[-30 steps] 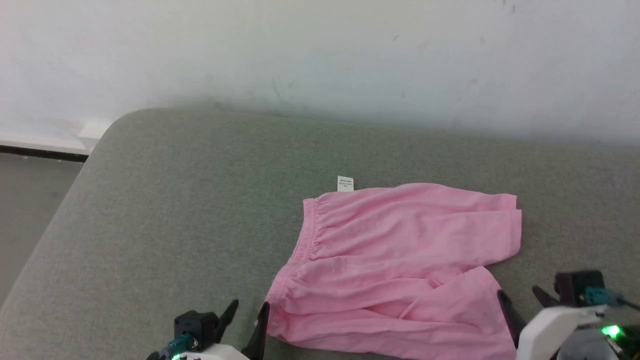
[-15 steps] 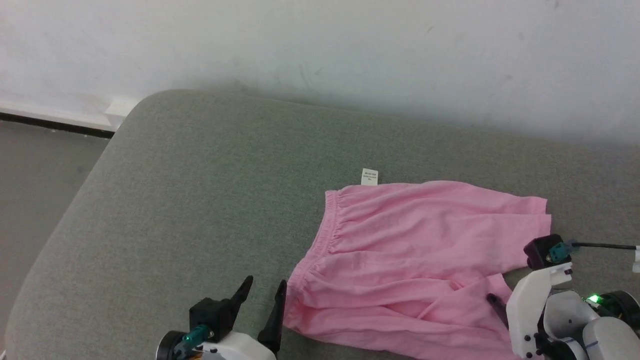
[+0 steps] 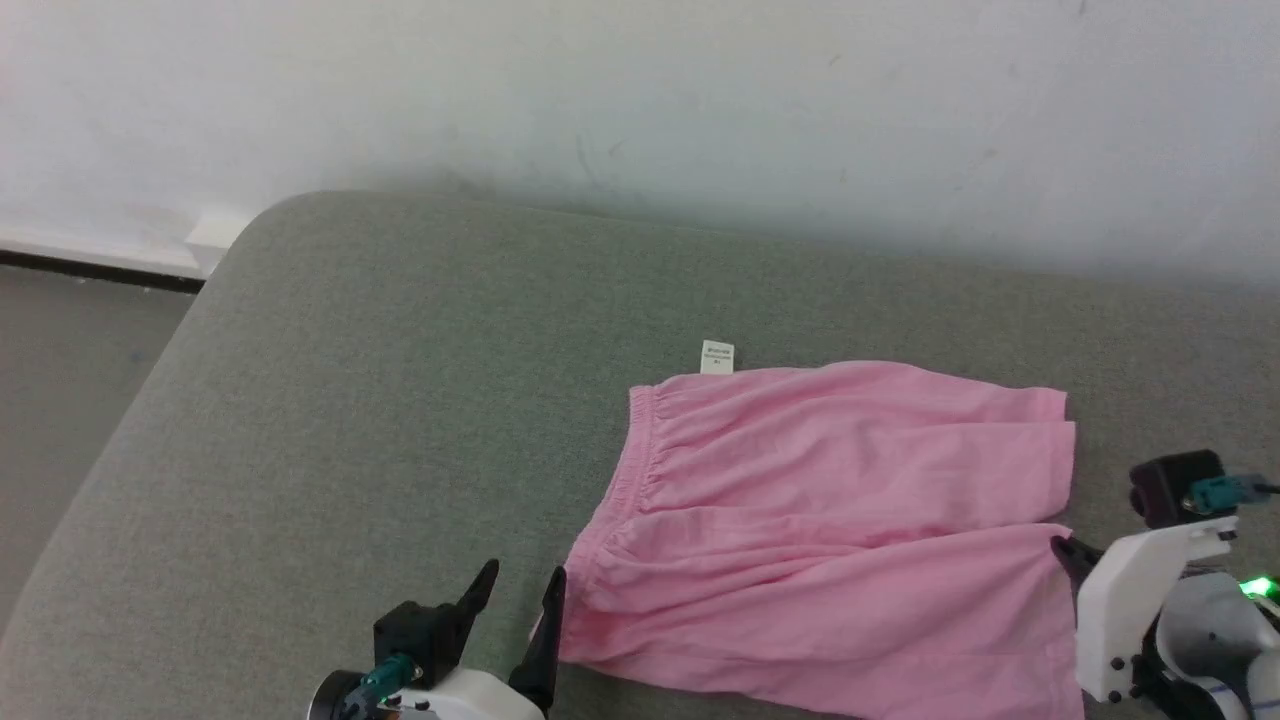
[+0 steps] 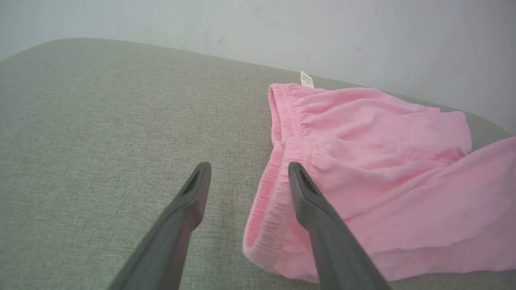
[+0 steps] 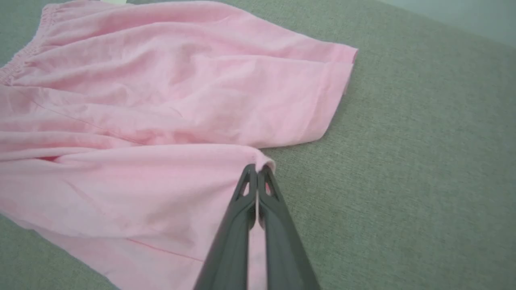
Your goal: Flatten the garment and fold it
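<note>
The garment (image 3: pixel 830 520), light pink shorts, lies spread on a grey-green cushion, waistband to the left and legs to the right. Its small white label (image 3: pixel 717 357) sticks out at the far waistband corner. My left gripper (image 3: pixel 523 572) stands open at the near waistband corner. In the left wrist view the left gripper (image 4: pixel 248 169) has the waistband edge of the garment (image 4: pixel 363 161) between its fingers, the right finger over the cloth. My right gripper (image 3: pixel 1062 550) is shut on the hem corner of the near leg. The right wrist view shows the right gripper (image 5: pixel 256 171) pinching that corner of the garment (image 5: pixel 161 121).
The grey-green cushion (image 3: pixel 400 400) has a rounded corner at the far left, with floor (image 3: pixel 60 400) beyond its left edge. A white wall (image 3: pixel 640 120) stands right behind it. Bare cushion stretches to the left of the garment.
My right gripper has shut on the near leg's hem corner, and that leg now lies drawn out flatter to the right. The left gripper opened wider. The camera shifted.
</note>
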Motion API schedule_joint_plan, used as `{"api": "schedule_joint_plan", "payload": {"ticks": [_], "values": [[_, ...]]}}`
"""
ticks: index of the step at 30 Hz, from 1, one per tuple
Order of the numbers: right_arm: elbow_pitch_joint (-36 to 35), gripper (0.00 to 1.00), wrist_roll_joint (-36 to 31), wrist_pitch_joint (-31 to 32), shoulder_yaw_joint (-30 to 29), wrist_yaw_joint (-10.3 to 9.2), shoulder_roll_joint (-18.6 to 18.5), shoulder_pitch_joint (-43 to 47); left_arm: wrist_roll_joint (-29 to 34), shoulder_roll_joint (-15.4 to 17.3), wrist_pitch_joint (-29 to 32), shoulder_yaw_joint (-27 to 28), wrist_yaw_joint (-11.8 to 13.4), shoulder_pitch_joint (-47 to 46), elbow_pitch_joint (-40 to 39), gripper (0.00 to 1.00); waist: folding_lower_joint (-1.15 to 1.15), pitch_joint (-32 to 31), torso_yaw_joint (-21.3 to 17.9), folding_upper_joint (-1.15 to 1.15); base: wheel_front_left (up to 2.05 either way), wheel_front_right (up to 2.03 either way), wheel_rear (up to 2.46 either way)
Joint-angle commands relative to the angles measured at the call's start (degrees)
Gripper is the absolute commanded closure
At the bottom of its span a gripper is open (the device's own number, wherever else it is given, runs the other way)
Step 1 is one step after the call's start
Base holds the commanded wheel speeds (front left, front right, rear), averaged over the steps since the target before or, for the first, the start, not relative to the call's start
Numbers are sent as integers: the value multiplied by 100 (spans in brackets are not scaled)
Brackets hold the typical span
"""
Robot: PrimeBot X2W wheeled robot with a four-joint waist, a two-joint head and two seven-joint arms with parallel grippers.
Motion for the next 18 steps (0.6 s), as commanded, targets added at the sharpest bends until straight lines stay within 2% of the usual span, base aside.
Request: {"api": "schedule_joint_plan", "payload": {"ticks": [1, 6, 10, 14, 18], "values": [[-247, 100, 46, 4, -185, -5, 51, 215, -43, 18, -41, 19, 26, -11, 23, 0, 0, -114, -182, 0, 0, 0, 0], [-1090, 100, 124, 364, -812, -5, 276, 861, -92, 3, -84, 30, 48, 50, 64, 0, 0, -229, -477, 0, 0, 0, 0], [-1322, 100, 37, 590, -1192, -5, 330, 1127, -110, -3, -117, 12, 29, 54, 88, 0, 0, -224, -651, 0, 0, 0, 0], [-942, 100, -25, 466, -1269, -5, 252, 869, -92, -20, -136, -36, 4, -36, 109, 0, 0, -144, -693, 0, 0, 0, 0], [-216, 100, -163, 371, -1223, -5, 81, 507, -54, -75, -125, -141, -37, -177, 156, 0, 0, -76, -555, 0, 0, 0, 0]]}}
